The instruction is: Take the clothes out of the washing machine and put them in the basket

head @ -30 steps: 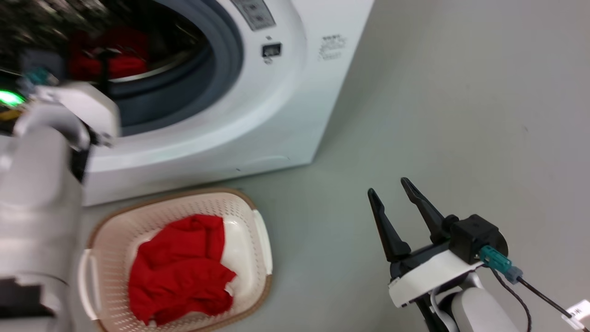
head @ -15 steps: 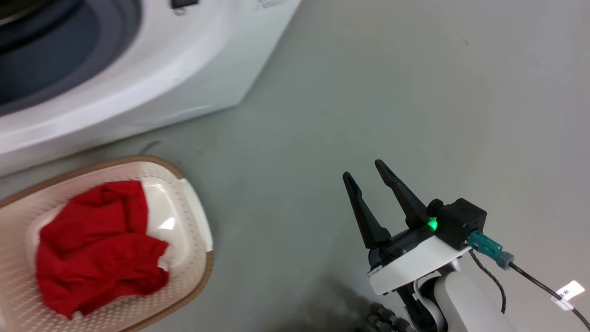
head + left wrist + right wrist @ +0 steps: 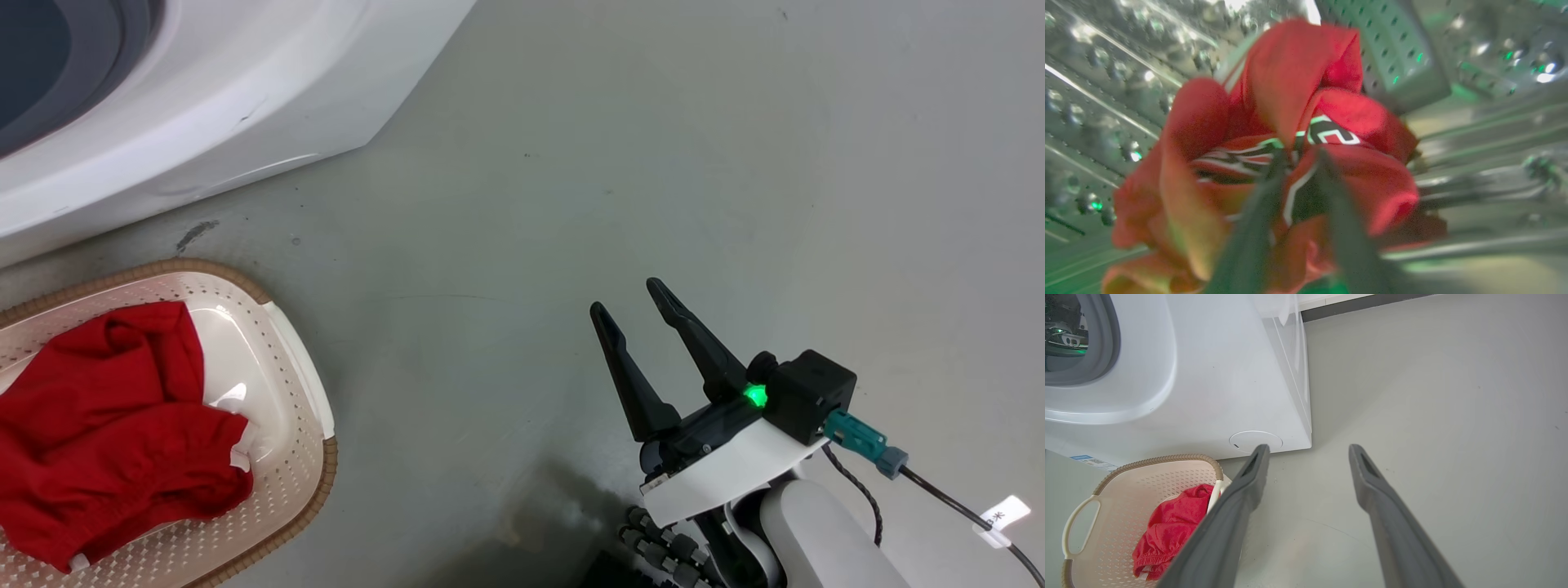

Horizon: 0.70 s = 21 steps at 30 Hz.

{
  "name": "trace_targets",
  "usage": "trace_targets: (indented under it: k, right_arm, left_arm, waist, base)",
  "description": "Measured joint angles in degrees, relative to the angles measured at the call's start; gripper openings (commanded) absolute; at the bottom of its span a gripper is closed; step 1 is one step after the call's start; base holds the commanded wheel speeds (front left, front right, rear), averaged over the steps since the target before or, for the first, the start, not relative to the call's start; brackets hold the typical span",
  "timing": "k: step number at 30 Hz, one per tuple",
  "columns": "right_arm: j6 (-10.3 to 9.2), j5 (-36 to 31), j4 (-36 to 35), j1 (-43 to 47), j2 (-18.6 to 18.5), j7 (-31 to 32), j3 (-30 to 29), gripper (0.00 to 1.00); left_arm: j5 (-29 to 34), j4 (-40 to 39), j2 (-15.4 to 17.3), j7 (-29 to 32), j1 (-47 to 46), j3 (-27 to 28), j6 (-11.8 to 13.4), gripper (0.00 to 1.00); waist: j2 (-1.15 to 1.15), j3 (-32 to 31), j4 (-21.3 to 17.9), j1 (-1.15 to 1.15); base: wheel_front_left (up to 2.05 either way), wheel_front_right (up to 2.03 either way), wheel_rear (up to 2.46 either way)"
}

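You have two red pieces of clothing to account for: one red garment (image 3: 106, 425) lies crumpled in the basket (image 3: 328, 469), and one jersey (image 3: 1290, 73) with white stripes and a black-and-white number sits inside the drum (image 3: 1106, 81). There is one basket, on the floor (image 3: 653, 163) just in front of the one washer (image 3: 204, 106), close to its lower front edge. Two grippers are at work. Your left gripper (image 3: 1301, 157) reaches into the steel drum, its two fingers running up into the heap of the jersey with the tips drawn close together and pinching a fold of striped fabric between them. That wrist view is blurred, so the exact contact is hard to make out. The jersey bunches up around the fingertips, with the perforated drum wall behind it. Your right gripper (image 3: 627, 296) is over bare floor, well to the right of the basket, fingers spread apart and holding nothing. In the head view they point up and slightly left, and a green light glows at the base of the fingers.
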Motion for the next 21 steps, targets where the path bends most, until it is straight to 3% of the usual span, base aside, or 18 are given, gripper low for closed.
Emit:
trace_targets:
  k: [5,9,15,21]
  right_arm:
    - [0.01,0.2,-0.1,-0.4,0.0,0.0,0.6,1.0]
    - [0.01,0.2,0.6,-0.4,0.0,0.0,0.6,1.0]
    - [0.01,-0.8,2.2,-0.7,0.1,0.0,-0.6,1.0]
    - [0.01,-3.6,5.0,-0.2,0.1,0.0,-3.3,1.0]
  left_arm:
    - [-2.0,-2.3,2.4,2.2,0.0,-0.4,0.0,0.0]
    - [-2.1,-5.3,3.0,-1.4,0.9,-0.1,1.8,0.0]
    - [-4.2,-9.2,1.4,-13.6,7.8,1.5,5.8,0.0]
    - [-8.0,-10.8,-3.3,-29.6,17.5,3.7,8.4,0.0]
  waist:
    - [0.0,-0.2,0.2,0.0]
    - [0.0,-1.1,0.6,0.0]
    - [0.0,-4.3,1.9,0.0]
    - [0.0,-10.2,3.9,-0.01]
  base:
    - [0.0,0.0,0.0]
    - [0.0,0.0,0.0]
    - [0.0,0.0,0.0]
    - [0.0,0.0,0.0]
